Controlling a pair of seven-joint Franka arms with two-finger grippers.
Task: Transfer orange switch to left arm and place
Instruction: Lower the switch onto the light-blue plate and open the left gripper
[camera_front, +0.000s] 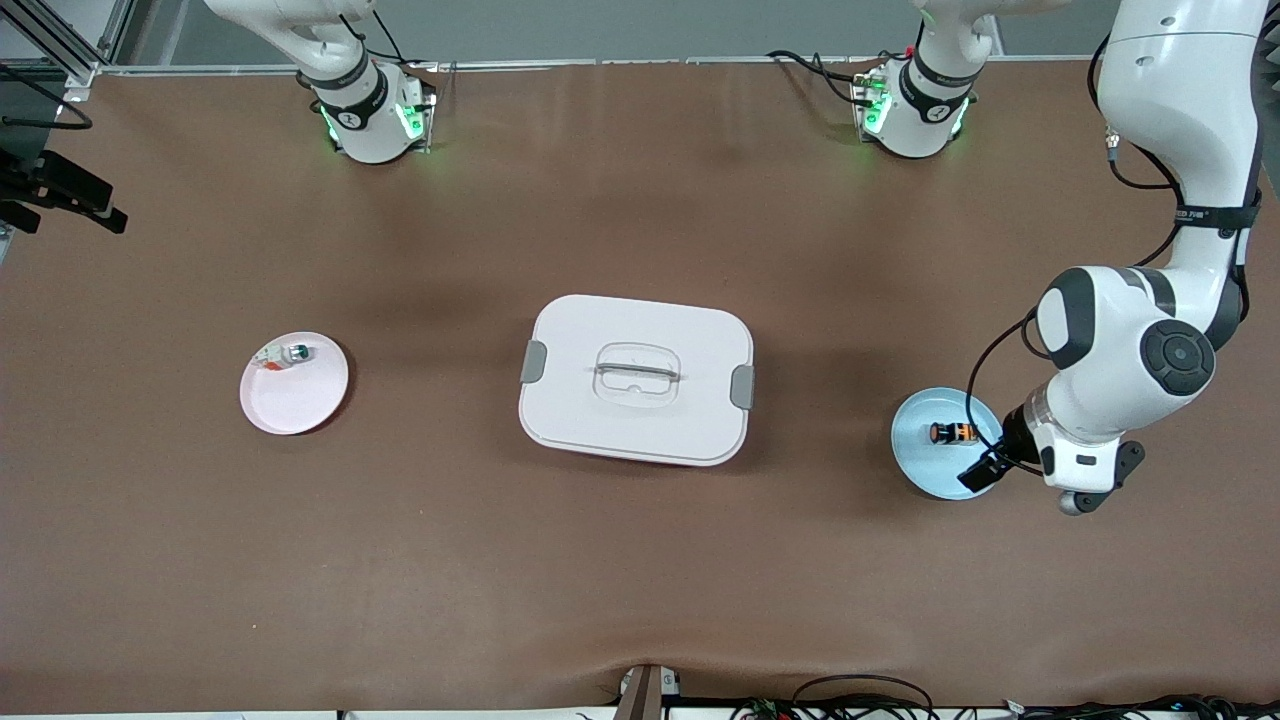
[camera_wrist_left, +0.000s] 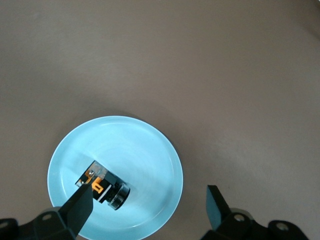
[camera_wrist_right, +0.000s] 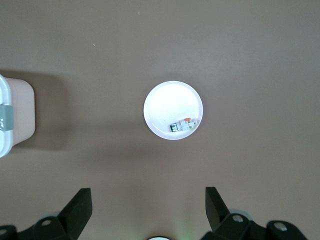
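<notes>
The orange switch (camera_front: 951, 433) lies ungrasped on the blue plate (camera_front: 920, 468) near the surface's left-arm end (box (camera_front: 636, 378) mid-surface), left gripper (camera_front: 985, 470) wide-jawed over it, right gripper (camera_wrist_right: 148, 206) empty, jaws spread, waiting high; transfer done.

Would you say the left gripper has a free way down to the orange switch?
Probably yes: the left gripper hangs open over the blue plate, the orange switch lies uncovered by one finger, nothing between.

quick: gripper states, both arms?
Left gripper: open, holding nothing, over the blue plate by the orange switch.
Right gripper: open, empty, up over the table with the white plate below.
</notes>
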